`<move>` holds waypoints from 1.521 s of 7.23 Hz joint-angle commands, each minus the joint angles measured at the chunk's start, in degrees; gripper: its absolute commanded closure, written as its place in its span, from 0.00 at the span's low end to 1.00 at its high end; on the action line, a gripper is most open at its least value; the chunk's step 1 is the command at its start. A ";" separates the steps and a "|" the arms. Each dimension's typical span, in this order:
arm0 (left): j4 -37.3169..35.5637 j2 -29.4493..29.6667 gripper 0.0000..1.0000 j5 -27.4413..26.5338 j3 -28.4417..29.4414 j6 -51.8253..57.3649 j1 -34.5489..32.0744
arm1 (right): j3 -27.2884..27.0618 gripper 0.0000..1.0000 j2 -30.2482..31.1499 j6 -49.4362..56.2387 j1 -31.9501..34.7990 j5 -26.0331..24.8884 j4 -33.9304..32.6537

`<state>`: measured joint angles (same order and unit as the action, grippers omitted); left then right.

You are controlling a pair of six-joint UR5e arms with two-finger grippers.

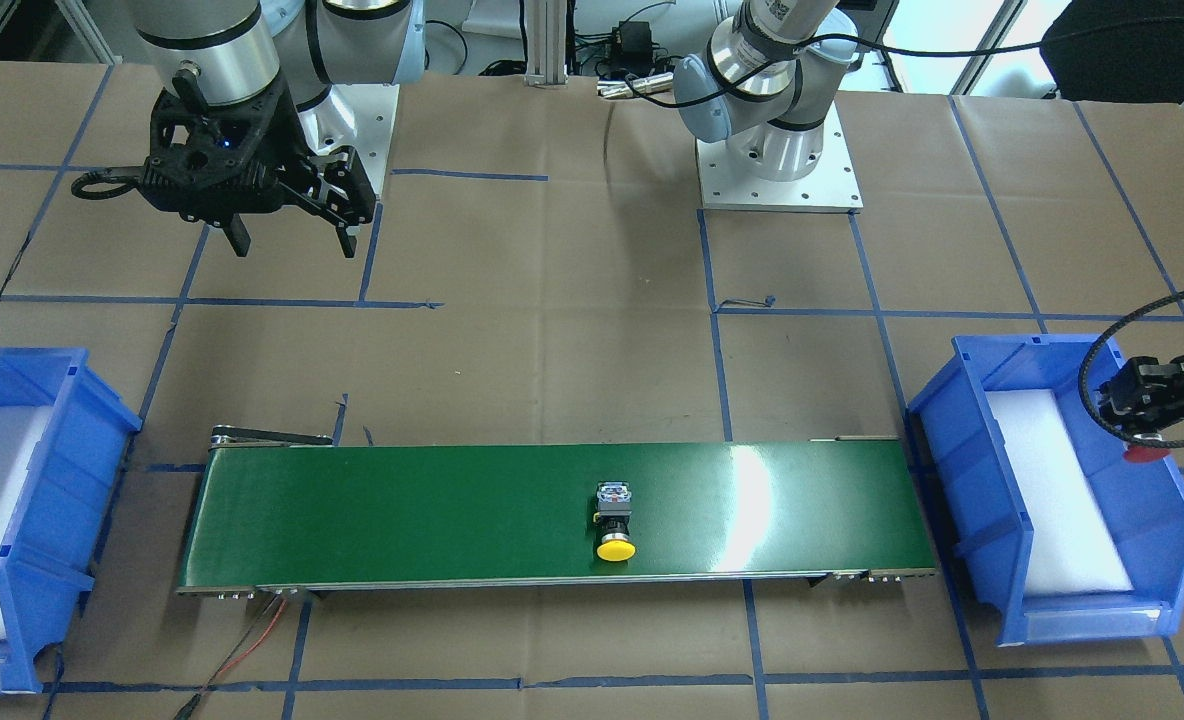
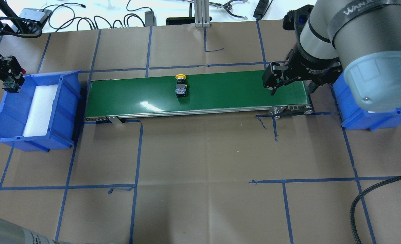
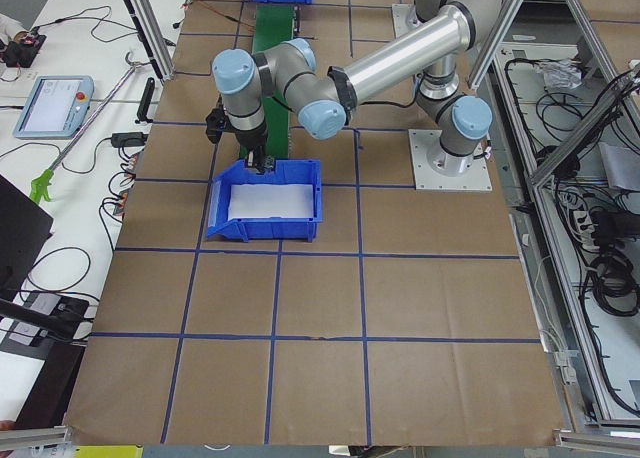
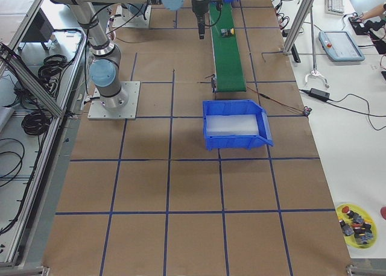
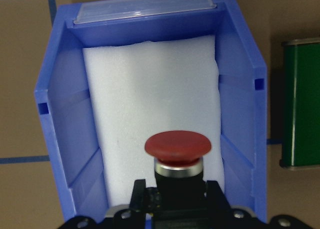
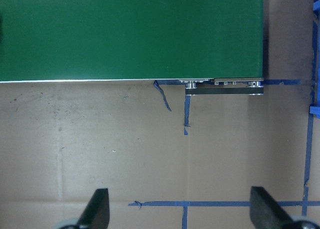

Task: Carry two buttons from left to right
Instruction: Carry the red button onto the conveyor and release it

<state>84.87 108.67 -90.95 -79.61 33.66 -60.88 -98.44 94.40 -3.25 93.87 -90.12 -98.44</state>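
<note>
Left gripper (image 1: 1147,425): the red button (image 5: 177,145) is being held between its fingers by the black body, with the cap pointing outward.
Red button's place: it is being held above the white foam of the left bin (image 5: 60,114), on the side away from the green belt (image 2: 220,95).
Yellow button (image 2: 181,86): it is being borne on its side by the belt, about midway along.
Right gripper (image 1: 294,243): its jaws are being held wide apart with nothing between them, off the belt's robot-side edge near the right end.
Risk of slipping: only the body is being gripped, so the red button is probably being exposed to twisting or dropping back into the bin on a quick swing.
Risk at release: a round cap is likely being invited to roll, possibly off the belt's edge.
Risk at the far end: whether the belt is being driven cannot be told; if it is, the yellow button is perhaps being brought past an unready right gripper, short of the right bin (image 2: 353,115).
</note>
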 commanded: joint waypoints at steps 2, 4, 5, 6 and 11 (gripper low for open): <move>1.00 -0.48 0.91 -0.11 0.51 -11.13 -10.09 | 0.00 0.00 0.00 0.00 0.00 0.03 0.00; 0.47 0.13 0.91 0.07 0.42 -21.82 -17.48 | -0.09 0.00 0.00 0.00 0.00 0.03 0.00; 0.39 0.31 0.91 0.07 0.24 -23.54 -19.26 | -0.09 0.00 0.00 0.00 0.00 0.03 0.00; -0.05 0.83 0.91 0.07 -0.28 -23.30 -19.71 | -0.09 0.00 0.00 0.00 0.00 0.12 -0.09; -14.15 2.33 0.91 0.07 -10.10 -24.61 -19.80 | -0.09 0.00 -0.26 0.00 0.00 0.03 0.00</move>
<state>76.69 110.72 -90.85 -85.80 9.64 -80.64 -98.52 94.14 -3.25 93.87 -90.08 -98.44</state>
